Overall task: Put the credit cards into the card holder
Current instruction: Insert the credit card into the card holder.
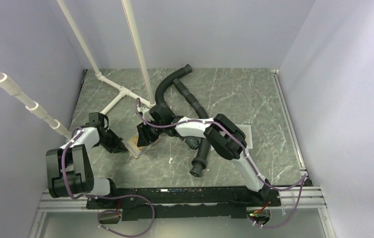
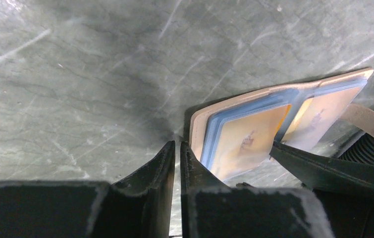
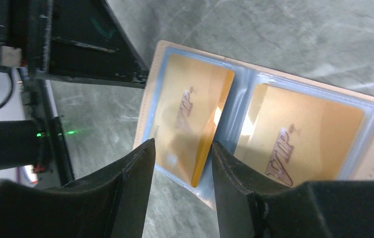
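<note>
left claw (image 2: 177,145) nearly closed | card holder (image 2: 198,128) open, just beside

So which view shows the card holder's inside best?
Right wrist: the card holder lies open, both orange-yellow cards plainly showing. Left wrist sees it at a slant; top external catches only a small tan corner.

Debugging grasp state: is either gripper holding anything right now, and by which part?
Nothing clearly held. Right gripper straddles one orange card's near end, jaws open. Left gripper nearly shut beside the card holder's edge.
</note>
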Motion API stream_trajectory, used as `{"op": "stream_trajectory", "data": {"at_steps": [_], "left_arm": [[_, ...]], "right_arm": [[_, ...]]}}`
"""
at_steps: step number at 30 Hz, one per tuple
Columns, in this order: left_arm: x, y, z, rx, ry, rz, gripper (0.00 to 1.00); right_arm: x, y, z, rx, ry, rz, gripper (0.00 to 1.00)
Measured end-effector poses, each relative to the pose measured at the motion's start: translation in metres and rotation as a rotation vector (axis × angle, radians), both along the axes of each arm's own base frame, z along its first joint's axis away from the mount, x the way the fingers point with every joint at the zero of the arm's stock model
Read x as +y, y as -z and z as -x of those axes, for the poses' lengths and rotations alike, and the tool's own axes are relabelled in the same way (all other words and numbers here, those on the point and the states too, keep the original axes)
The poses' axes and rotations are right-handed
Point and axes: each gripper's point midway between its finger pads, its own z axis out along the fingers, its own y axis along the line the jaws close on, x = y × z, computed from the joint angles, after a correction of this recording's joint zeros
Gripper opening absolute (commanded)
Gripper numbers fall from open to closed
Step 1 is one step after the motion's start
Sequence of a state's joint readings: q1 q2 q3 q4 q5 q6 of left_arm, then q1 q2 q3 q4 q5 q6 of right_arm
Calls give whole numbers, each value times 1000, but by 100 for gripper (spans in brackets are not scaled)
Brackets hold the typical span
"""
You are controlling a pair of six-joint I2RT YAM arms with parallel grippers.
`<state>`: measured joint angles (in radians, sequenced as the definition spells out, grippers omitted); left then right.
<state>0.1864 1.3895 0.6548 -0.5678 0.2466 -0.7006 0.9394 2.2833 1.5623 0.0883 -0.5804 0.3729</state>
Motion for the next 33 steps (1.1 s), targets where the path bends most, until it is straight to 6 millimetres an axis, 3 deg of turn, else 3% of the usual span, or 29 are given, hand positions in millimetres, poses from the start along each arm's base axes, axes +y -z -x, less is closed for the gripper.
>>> {"op": "stream_trajectory", "data": {"at_steps": [7,11,15,27,33], "left_arm": [[-3,-18,2,-42,-1,-1,41],[-3,-26,0,-51,-8,2,52],[-6,-28,2,-42,-8,21,62],[-26,-43,-6,-109,35,137,67],[-36,-42,-16,-139,61,209,69]], "right_arm": [[-22,-8,-2,-115,81,175,48],[-24,-20,-2,-150,89,182,21],[-24,-17,-2,-131,98,183,16],[-17,9,-13,-131,121,211,12],[-16,12,-21,-141,166,211,8]]}}
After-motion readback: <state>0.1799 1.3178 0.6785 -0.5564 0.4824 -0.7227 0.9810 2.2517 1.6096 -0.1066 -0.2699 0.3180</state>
